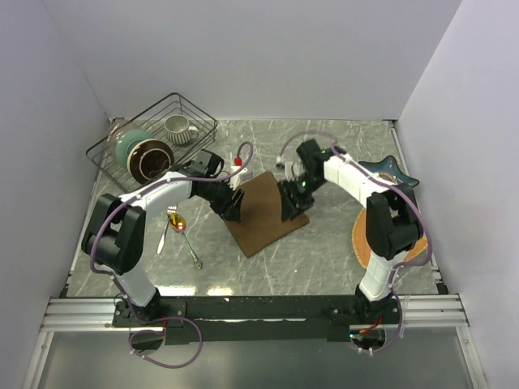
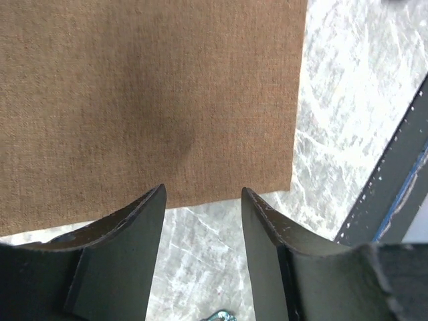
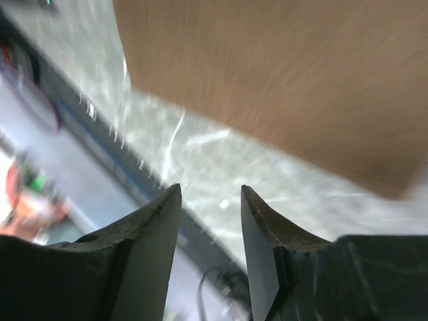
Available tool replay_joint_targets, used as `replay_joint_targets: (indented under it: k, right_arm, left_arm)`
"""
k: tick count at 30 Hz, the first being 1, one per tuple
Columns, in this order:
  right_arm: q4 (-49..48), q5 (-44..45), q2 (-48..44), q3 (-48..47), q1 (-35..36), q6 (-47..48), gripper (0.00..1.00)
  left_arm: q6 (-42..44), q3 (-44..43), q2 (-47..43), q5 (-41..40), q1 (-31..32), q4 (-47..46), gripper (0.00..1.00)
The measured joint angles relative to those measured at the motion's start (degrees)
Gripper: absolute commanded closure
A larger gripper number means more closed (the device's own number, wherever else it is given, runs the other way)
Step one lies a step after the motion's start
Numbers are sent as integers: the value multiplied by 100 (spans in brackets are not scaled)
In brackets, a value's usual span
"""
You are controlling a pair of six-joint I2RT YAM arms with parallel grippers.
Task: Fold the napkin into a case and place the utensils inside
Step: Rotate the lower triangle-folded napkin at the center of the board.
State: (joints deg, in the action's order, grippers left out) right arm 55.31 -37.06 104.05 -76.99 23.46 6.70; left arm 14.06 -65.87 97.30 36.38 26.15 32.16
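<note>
napkin (image 1: 263,212) flat on counter (image 1: 324,251), between arms | left jaws parted, empty, at its edge | right jaws parted, empty, beside it | utensils (image 1: 180,231) left of napkin | risk: jaws miss thin edge, or uneven pinches skew fold

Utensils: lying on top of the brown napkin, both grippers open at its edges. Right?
No. The top view shows the utensils on the bare table, beside the napkin on the left arm's side, not on top of it. The left gripper and right gripper are open at its edges.
</note>
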Motion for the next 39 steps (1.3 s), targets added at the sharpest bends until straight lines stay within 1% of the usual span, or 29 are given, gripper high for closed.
replay_joint_targets:
  k: [2, 5, 10, 12, 15, 19, 25, 30, 34, 35, 37, 38, 39]
  right_arm:
    - [-142, 238, -20, -356, -87, -26, 54]
    - [-424, 706, 289, -780, -116, -66, 57]
    - [-667, 1292, 949, -881, -111, -66, 60]
    - [-730, 1447, 1069, -737, -105, -61, 60]
    - [-785, 1578, 1040, -273, -44, -61, 60]
    - [-890, 1473, 748, 219, 129, -101, 60]
    - [-850, 1147, 339, 931, 765, -221, 60]
    - [-778, 686, 238, 1228, 1169, -398, 54]
    - [-778, 378, 98, 1473, 1266, -503, 50]
    - [-769, 328, 83, 1473, 1246, -511, 45]
    - [-750, 199, -7, 1432, 1110, -533, 42]
    - [-743, 146, -103, 1399, 988, -538, 36]
    - [-706, 131, -210, 1338, 863, -520, 32]
  left_arm:
    - [-37, 13, -20, -90, 24, -92, 44]
    - [-153, 11, 66, -321, 48, -232, 45]
    - [-249, -42, 387, -658, 57, -286, 46]
    - [-245, -72, 549, -767, 57, -293, 45]
    - [-208, -74, 686, -870, 57, -282, 45]
    - [-81, -74, 734, -898, 57, -275, 45]
    - [302, -74, 754, -796, 57, -168, 46]
    - [636, -42, 752, -520, 57, 33, 44]
    - [798, 94, 623, -275, 57, 162, 41]
    - [809, 120, 544, -225, 39, 205, 40]
    - [780, 168, 302, -15, -31, 243, 32]
    - [704, 210, 42, 120, -125, 179, 29]
    - [610, 240, -243, 201, -238, 81, 23]
